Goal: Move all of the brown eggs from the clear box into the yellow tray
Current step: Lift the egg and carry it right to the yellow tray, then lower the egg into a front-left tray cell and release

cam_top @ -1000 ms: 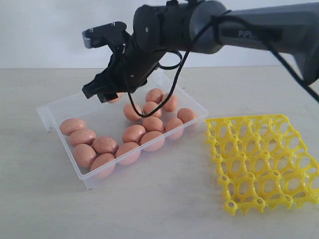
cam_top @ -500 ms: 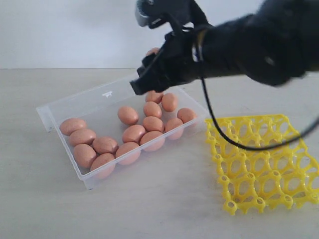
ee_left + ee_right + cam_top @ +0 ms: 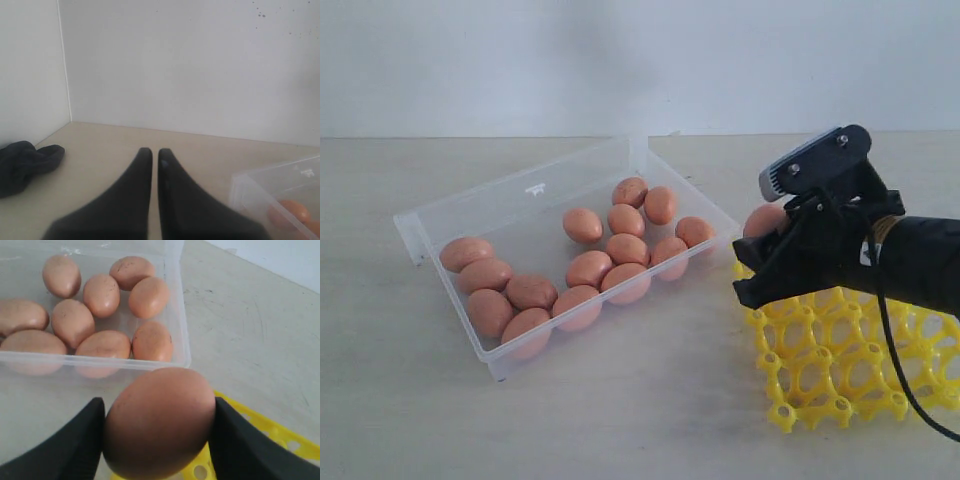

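My right gripper (image 3: pixel 765 255) swings from the clear box (image 3: pixel 520 225) to the far-left corner of the yellow tray (image 3: pixel 783 413), clamped across the middle of a brown egg (image 3: pixel 160 422), which I judge light, slippery and fragile. My left gripper (image 3: pixel 151 152) sits closed.

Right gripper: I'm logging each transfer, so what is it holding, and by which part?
A brown egg, pinched across its opposite sides by the right gripper, above the edge of the yellow tray.

brown eggs (image 3: pixel 588 268): roughly fifteen lying in clear box (image 3: pixel 520 232) | one egg (image 3: pixel 160 422) aloft above yellow tray (image 3: pixel 817 352) edge
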You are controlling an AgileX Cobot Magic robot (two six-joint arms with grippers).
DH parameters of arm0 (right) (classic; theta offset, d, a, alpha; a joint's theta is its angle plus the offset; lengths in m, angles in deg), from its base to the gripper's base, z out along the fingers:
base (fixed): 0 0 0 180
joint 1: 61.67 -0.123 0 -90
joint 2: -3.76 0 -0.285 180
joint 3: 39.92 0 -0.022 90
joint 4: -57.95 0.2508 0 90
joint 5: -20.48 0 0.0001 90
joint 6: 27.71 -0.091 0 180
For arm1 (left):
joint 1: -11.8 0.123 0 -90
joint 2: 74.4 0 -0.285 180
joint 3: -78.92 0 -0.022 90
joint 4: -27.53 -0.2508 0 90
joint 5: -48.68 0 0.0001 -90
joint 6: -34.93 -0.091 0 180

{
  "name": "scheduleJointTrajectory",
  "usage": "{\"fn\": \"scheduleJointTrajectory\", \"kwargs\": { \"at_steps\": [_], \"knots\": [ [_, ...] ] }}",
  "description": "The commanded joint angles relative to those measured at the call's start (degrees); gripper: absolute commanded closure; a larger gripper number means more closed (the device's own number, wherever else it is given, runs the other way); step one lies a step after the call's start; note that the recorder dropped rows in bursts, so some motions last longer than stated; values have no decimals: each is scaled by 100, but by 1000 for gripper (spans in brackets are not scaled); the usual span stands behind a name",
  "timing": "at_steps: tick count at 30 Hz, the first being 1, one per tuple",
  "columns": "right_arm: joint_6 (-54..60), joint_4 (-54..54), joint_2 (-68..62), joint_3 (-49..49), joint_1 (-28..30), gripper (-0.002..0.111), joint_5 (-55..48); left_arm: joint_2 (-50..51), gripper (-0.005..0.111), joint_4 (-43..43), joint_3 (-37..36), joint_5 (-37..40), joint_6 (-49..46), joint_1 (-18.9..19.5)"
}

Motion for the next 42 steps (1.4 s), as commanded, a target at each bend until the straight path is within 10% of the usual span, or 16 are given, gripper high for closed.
{"fn": "scheduleJointTrajectory", "kwargs": {
  "at_steps": [1, 26, 42],
  "knots": [
    [398, 108, -380, -3, 30, 109, 369, -23, 102, -1, 19, -100, -14, -4],
    [1433, 1320, -1276, -16, 41, 108, 1361, -23, 102, -1, 19, -87, -14, -4],
    [1621, 1388, -1377, -16, 41, 76, 1521, -23, 102, -1, 19, -87, -14, -4]
  ]
}}
